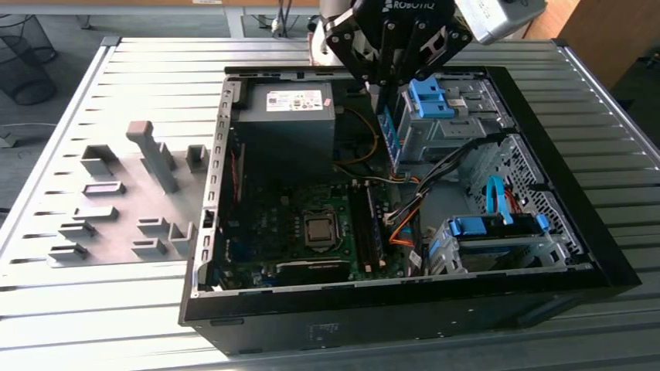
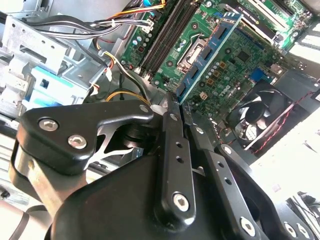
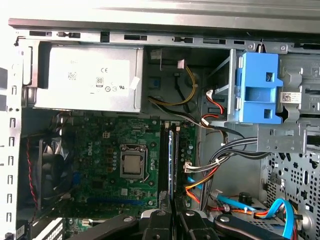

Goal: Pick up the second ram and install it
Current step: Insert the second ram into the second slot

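Gripper (image 1: 390, 89) jaws clamped on second ram (image 1: 389, 131), apparently upright, above case (image 1: 413, 309).

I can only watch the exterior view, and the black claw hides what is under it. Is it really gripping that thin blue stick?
Observer: Yes. In the second wrist view the gripper is closed on one end of the thin blue circuit-board ram stick.
Operator: Is it plugged in already?
Observer: It doesn't look so. In the first wrist view the stick shows edge-on, hanging over the long black memory slots of the green motherboard.
Operator: Anything along the case wall that I'm missing?
Observer: A round black cooling fan with thin red and black wires running past it.
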Controlling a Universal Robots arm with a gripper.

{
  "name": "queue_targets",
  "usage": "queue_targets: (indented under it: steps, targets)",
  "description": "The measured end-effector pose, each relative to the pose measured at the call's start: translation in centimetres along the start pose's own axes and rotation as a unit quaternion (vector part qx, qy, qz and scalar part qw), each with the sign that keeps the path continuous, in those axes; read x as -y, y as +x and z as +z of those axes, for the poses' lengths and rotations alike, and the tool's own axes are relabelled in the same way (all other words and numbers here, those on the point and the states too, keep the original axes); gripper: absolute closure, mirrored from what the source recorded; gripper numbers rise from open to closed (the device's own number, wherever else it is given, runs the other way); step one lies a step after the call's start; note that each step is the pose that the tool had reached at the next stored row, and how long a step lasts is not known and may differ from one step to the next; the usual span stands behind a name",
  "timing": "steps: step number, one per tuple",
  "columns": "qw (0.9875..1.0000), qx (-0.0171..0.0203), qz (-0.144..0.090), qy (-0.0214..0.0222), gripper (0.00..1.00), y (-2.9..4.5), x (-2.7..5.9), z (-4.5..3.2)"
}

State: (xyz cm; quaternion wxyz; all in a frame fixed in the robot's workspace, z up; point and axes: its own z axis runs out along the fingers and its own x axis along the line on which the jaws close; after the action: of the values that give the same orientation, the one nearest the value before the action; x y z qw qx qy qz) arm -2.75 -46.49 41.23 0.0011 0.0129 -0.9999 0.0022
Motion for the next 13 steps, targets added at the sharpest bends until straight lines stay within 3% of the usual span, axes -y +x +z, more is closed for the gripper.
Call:
queue_targets:
  steps: [13]
  targets:
    - [1.0000,0.0000,0.000,0.0000,0.86,0.00,0.00,0.23]
